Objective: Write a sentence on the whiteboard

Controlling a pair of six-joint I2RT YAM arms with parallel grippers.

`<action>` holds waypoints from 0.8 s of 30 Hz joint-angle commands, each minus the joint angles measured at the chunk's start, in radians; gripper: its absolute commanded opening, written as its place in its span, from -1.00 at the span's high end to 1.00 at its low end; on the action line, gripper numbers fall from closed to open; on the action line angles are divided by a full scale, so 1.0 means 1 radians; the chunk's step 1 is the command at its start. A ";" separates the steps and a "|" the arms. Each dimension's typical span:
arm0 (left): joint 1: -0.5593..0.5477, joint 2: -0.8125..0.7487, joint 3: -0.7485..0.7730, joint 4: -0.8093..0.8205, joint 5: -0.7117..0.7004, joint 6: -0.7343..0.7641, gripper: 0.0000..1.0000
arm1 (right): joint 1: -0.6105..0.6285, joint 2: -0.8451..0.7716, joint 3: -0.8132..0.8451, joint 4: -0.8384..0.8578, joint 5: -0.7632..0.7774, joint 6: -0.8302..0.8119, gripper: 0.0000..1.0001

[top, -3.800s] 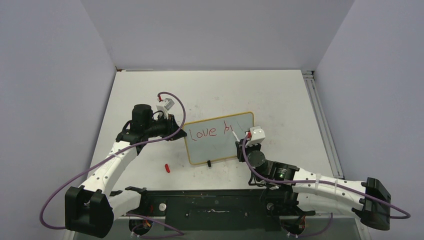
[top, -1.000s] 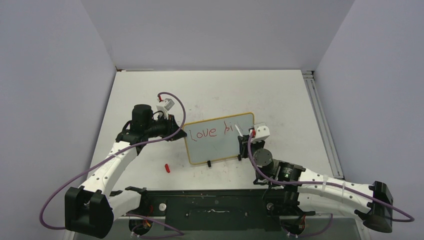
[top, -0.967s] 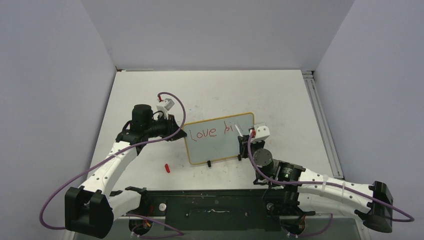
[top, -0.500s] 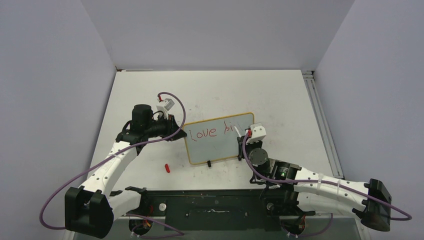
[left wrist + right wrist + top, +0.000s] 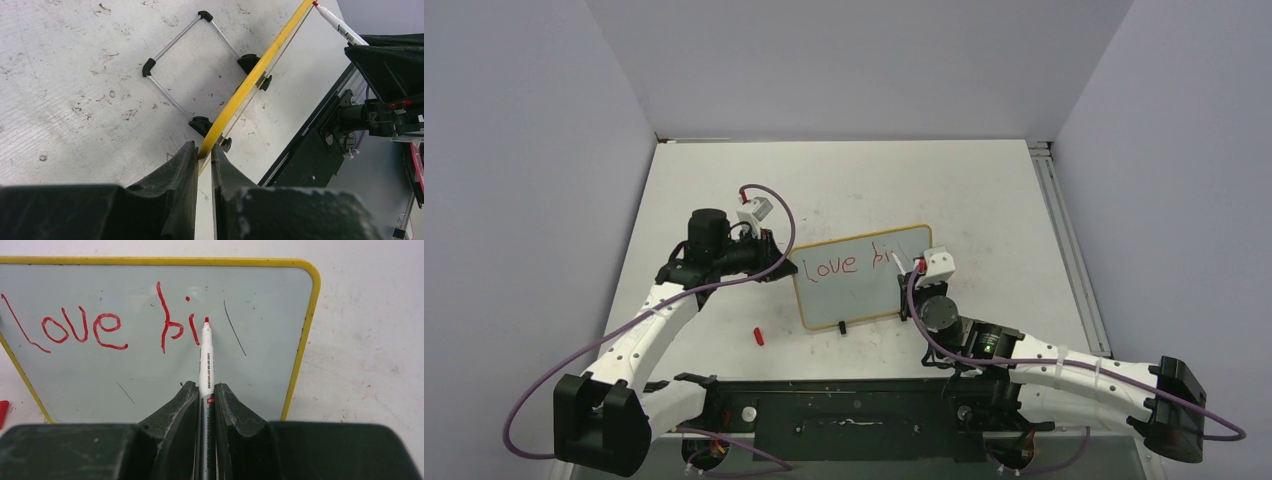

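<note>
whiteboard (image 5: pixel 864 290) stood mid-counter (image 5: pixel 724 180), left edge clamped by left end effector (image 5: pixel 204 150) | marker (image 5: pixel 206 355) pinched by right end effector (image 5: pixel 204 388) | sentence (image 5: pixel 100 327) legible as "love bi" in right wrist view and top external view | wire stand (image 5: pixel 148 67) seen only behind board, left wrist view

A small red cap (image 5: pixel 759 336) lies on the scuffed white table (image 5: pixel 874 180), near its front edge.

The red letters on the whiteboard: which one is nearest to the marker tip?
The "i", rightmost letter, beside "b"; the marker tip is just right of it, far from "love".
</note>
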 commanded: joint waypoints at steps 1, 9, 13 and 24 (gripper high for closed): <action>0.000 -0.021 0.024 0.005 -0.004 0.003 0.79 | -0.007 -0.008 -0.024 -0.002 -0.004 0.046 0.89; 0.001 -0.021 0.024 0.009 0.001 0.002 0.79 | -0.007 -0.039 -0.054 -0.043 -0.008 0.104 0.89; 0.000 -0.023 0.022 0.010 0.001 0.000 0.79 | -0.005 -0.041 -0.059 -0.046 -0.014 0.115 0.89; 0.000 -0.024 0.022 0.010 0.000 0.000 0.80 | -0.004 -0.035 -0.039 -0.018 -0.006 0.077 0.89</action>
